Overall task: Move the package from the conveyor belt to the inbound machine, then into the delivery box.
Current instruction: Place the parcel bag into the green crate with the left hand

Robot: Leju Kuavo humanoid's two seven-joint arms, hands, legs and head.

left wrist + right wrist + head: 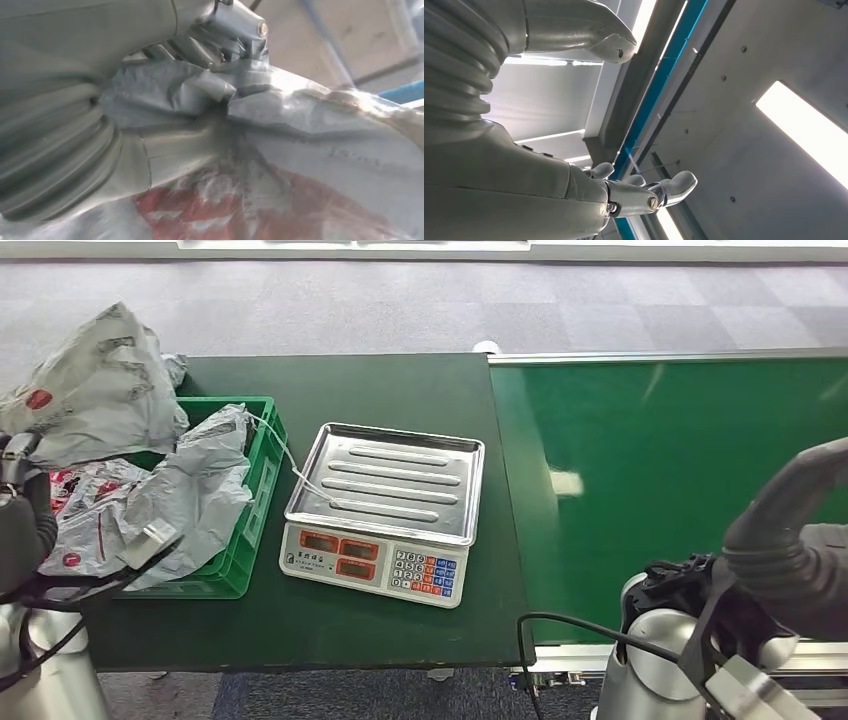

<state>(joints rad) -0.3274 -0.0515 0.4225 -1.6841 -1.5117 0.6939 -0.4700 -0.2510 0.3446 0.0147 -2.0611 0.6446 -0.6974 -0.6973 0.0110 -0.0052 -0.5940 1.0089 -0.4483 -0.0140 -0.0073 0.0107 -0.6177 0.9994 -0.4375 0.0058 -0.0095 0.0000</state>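
Package [310, 130] being gripped by left hand [150, 100] over green crate [262, 472].
Grey bag is being pinched against the fingers; right hand [574, 150] is being held spread, nothing in it.

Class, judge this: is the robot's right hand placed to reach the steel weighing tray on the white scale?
Probably not yet: the right hand is open, facing the ceiling, while the steel weighing tray lies unobstructed.

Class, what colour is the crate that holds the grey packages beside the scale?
Green. The crate shows best in the head view, left of the scale.
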